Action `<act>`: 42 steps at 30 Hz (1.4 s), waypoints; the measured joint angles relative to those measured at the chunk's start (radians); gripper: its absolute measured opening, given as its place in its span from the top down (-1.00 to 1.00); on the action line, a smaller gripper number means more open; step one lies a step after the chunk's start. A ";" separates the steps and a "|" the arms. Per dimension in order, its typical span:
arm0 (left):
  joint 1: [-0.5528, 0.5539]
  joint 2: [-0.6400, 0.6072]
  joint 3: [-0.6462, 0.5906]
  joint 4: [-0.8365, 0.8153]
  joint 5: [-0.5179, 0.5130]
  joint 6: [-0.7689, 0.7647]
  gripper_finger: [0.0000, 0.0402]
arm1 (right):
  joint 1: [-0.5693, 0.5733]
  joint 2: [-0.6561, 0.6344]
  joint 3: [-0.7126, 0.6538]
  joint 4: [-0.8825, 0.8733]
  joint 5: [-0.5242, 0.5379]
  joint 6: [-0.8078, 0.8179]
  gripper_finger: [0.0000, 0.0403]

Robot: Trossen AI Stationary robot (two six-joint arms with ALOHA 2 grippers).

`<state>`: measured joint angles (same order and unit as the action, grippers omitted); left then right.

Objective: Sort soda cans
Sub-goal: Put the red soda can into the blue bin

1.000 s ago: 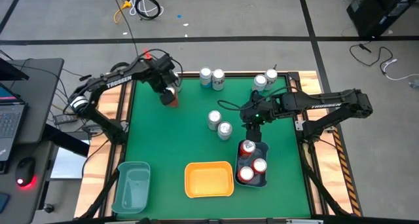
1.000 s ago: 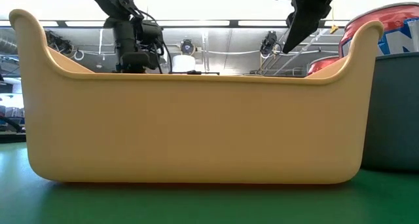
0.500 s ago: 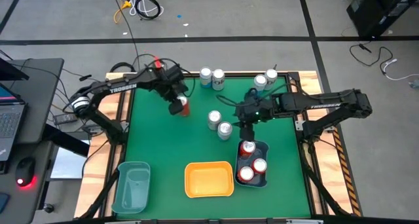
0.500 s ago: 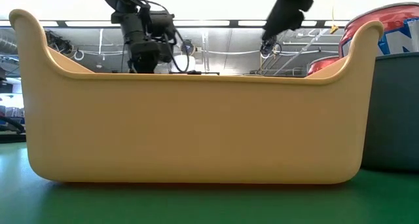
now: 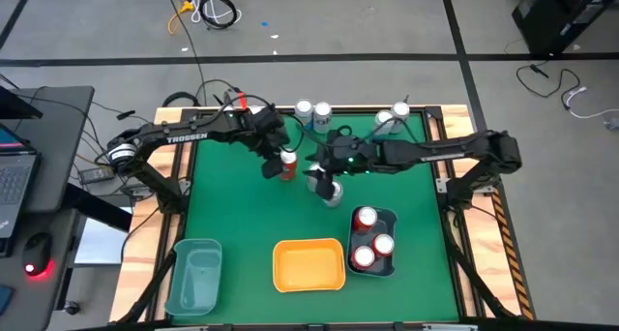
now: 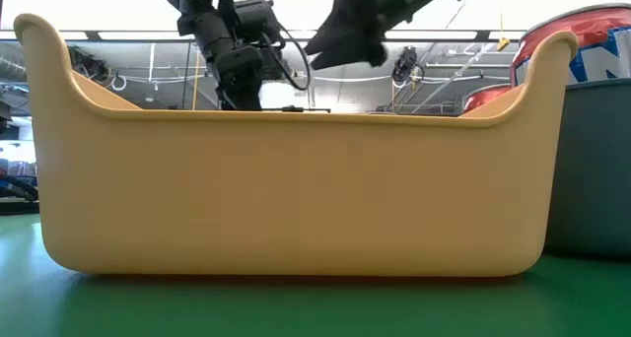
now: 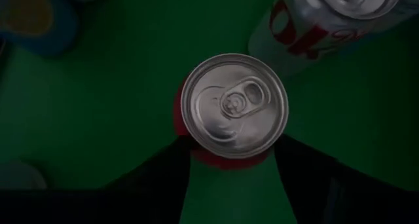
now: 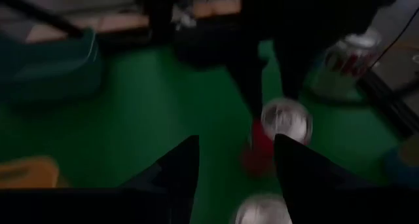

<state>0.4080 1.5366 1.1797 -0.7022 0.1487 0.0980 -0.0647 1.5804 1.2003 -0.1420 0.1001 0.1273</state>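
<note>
Your left gripper is pinching the red can over the mat's middle; in the left wrist view its silver top sits right between the two fingers, one dark finger against each side. Your right gripper hangs just beside it, over the two silver cans, with its fingers spread and nothing between them. Three red cans stand in the dark bin, beside the yellow bin.
</note>
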 joint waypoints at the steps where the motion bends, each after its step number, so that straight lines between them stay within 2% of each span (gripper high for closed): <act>1: 0.000 0.000 0.000 0.008 0.000 0.003 -0.07 | -0.008 0.018 0.000 0.033 0.000 0.001 0.04; 6: 0.001 -0.002 -0.008 0.022 0.024 0.007 0.01 | -0.044 0.096 0.000 0.137 0.000 0.034 -0.19; 12: 0.002 -0.008 -0.034 0.023 0.024 0.008 0.02 | -0.078 0.164 0.000 0.194 0.000 0.064 -0.50; 17: 0.002 -0.010 -0.036 0.022 0.016 0.008 0.02 | -0.088 0.209 0.000 0.262 0.000 0.079 -0.64; 29: 0.002 -0.038 -0.044 -0.090 -0.012 0.050 0.02 | -0.090 0.268 0.001 0.333 0.000 0.081 -0.70; 32: 0.002 -0.071 -0.044 -0.121 -0.057 0.052 0.02 | -0.089 0.268 0.002 0.346 0.000 0.080 -0.70; 35: 0.006 -0.139 -0.094 -0.084 -0.082 0.051 0.02 | -0.089 0.268 0.024 0.328 0.000 0.076 -0.71; 42: 0.034 -0.388 -0.323 0.193 -0.104 -0.008 0.01 | -0.088 0.267 0.110 0.238 0.001 0.085 -0.68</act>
<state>0.4420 1.1482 0.8570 -0.5092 0.0450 0.0898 -0.1528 1.8477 1.3103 0.0961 0.1013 0.2124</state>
